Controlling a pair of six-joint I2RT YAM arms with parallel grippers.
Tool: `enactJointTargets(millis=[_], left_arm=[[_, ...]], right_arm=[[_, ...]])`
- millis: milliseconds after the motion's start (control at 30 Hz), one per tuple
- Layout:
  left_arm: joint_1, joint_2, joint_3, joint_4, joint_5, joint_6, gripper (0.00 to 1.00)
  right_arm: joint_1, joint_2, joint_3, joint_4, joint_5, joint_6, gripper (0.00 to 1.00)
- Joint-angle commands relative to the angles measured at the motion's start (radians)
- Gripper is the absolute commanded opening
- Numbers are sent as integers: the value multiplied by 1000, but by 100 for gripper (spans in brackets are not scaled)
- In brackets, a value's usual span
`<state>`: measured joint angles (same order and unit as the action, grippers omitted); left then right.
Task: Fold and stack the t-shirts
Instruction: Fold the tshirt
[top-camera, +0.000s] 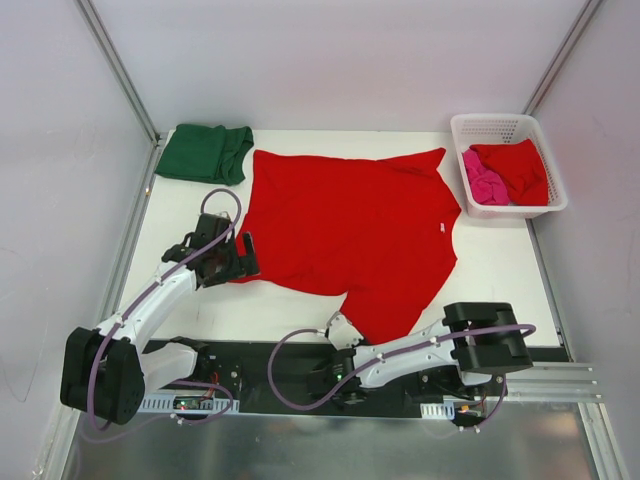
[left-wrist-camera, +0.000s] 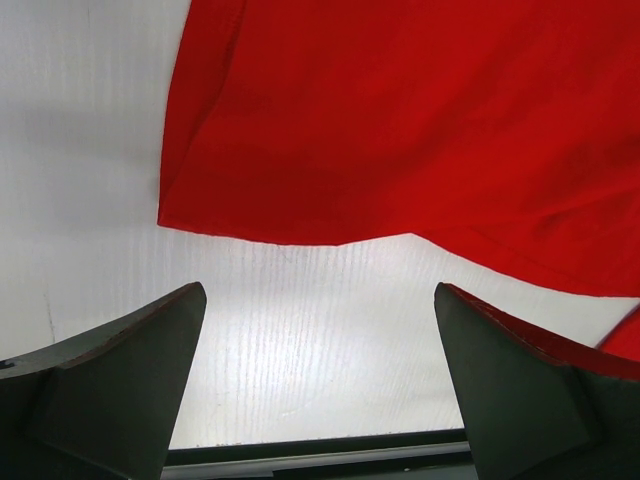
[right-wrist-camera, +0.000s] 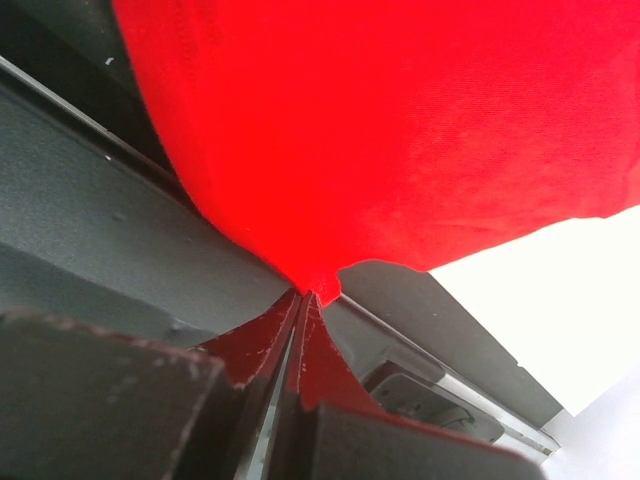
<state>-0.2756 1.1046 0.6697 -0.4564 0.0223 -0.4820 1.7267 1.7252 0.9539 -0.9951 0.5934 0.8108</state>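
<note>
White counter (top-camera: 500, 265), four tees: big red tee (top-camera: 350, 235) spread out; green tee (top-camera: 205, 152) folded past its far left corner; other red tee (top-camera: 520, 168) and pink tee (top-camera: 482, 185) in one basket (top-camera: 497, 120) to its right. Left gripper (top-camera: 243, 256) wide apart beside its left edge; right gripper (top-camera: 338, 325) pinching its near hem.

A red t-shirt (top-camera: 350, 225) lies spread on the table (top-camera: 495, 280), a folded green t-shirt (top-camera: 205, 152) at its far left. The far-right basket (top-camera: 497, 120) holds a pink t-shirt (top-camera: 483, 186) and another red t-shirt (top-camera: 522, 168).
</note>
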Motion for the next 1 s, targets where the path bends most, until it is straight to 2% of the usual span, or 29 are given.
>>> enactJointTargets(millis=[0, 233, 567, 700, 967], left_arm=[[-8, -35, -30, -1, 10, -12, 99], [-8, -25, -55, 1, -18, -35, 99], [-7, -17, -27, 34, -154, -21, 99], [-8, 3, -35, 59, -168, -12, 95], [-8, 66, -32, 133, -183, 3, 96]], right_arm=[[-4, -56, 39, -66, 58, 19, 1], [-9, -47, 60, -74, 75, 2, 1], [-33, -78, 51, -71, 80, -18, 1], [-36, -84, 45, -71, 82, -21, 1], [-58, -115, 17, -48, 79, -27, 1]])
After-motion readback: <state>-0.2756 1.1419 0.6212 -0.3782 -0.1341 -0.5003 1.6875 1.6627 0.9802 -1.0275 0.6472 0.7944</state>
